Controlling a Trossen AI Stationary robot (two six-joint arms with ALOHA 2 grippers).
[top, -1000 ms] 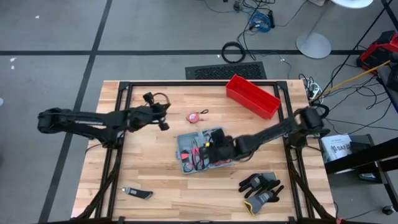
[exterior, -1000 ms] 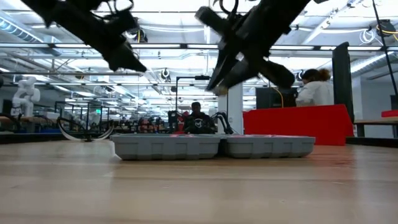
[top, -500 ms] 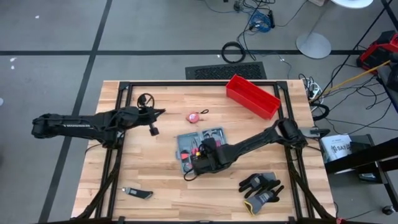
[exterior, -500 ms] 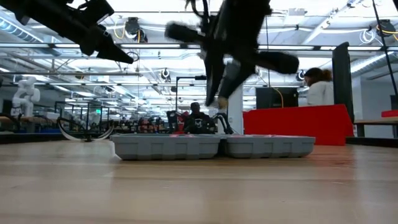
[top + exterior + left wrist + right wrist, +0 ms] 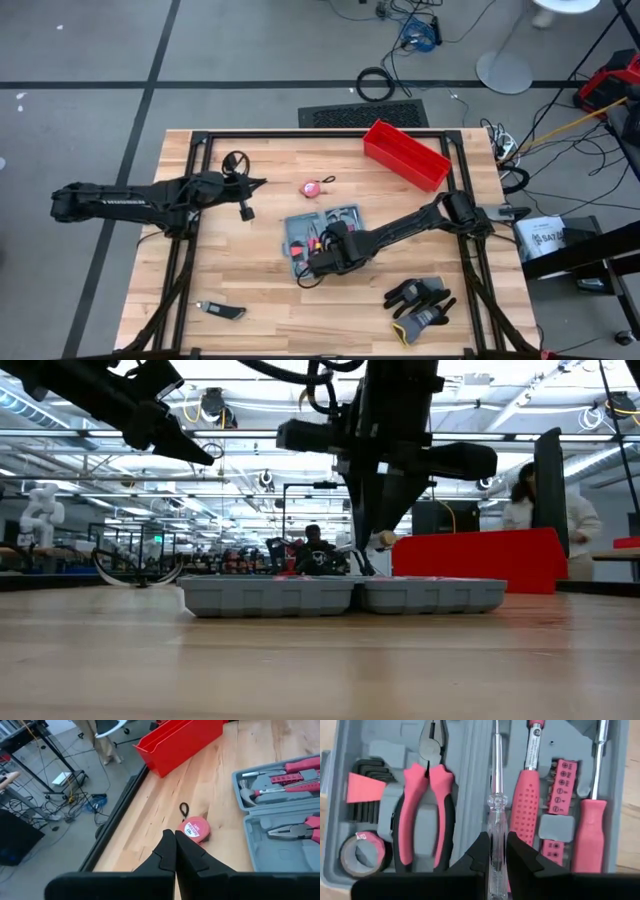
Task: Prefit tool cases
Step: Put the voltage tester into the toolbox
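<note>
The grey tool case (image 5: 322, 238) lies open and flat on the table, and from the low view it appears as two shallow trays (image 5: 340, 595). Its moulded slots hold pink pliers (image 5: 427, 810), hex keys, a tape roll, pink screwdrivers (image 5: 526, 805) and bits. My right gripper (image 5: 325, 256) hovers over the case, shut on a clear-handled screwdriver (image 5: 496, 825). My left gripper (image 5: 246, 207) is shut and holds nothing. It hangs above the table left of the case, with the pink tape measure (image 5: 193, 828) just beyond its fingertips (image 5: 174, 851). My right gripper pinches the clear handle (image 5: 496, 851) of the screwdriver between its two fingers (image 5: 479, 851), coming from above and pointing down. The screwdriver is lifted clear of the case, with its metal shaft (image 5: 494, 755) reaching out over the hinge between the two trays.
A red bin (image 5: 405, 155) stands at the far right of the table, black gloves (image 5: 420, 302) lie near the near right corner and a small knife (image 5: 222, 311) at the near left. The tape measure (image 5: 315, 187) lies beyond the case. People stand in the room behind (image 5: 535, 510).
My right gripper carried the screwdriver a little toward the case's near side, sank a little, and turned from a slant to pointing straight down. My left gripper drew back toward the table's left edge, away from the case.
</note>
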